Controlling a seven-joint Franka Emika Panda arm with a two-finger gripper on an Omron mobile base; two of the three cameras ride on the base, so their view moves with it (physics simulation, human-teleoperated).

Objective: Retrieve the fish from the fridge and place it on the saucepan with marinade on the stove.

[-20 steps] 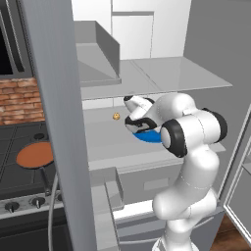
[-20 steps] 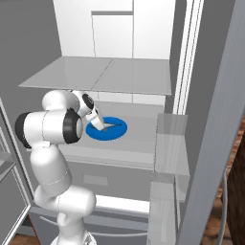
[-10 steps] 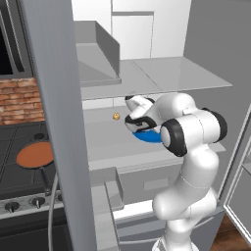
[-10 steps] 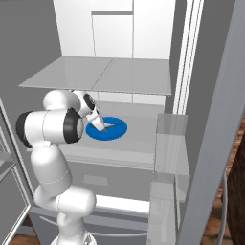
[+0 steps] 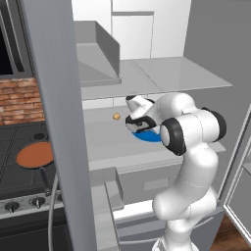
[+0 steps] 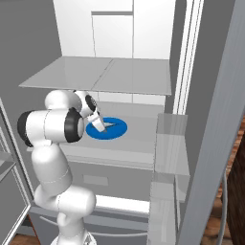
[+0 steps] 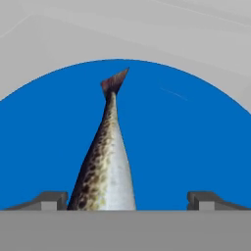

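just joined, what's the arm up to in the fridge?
The arm is reaching into the open fridge, its tool low over the fish, which lies on a blue plate on a shelf. The jaws stand wide open on either side of the fish's body; nothing is gripped. The saucepan with marinade sits on the stove to the left, with no fish in it. A small yellow-orange lump lies further back on the same shelf.

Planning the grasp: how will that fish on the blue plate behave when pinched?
The fish looks slim and tapered, so probably light. Its smooth, rounded body may slip between the fingers. Lying flat on the plate, it seems unlikely to roll.
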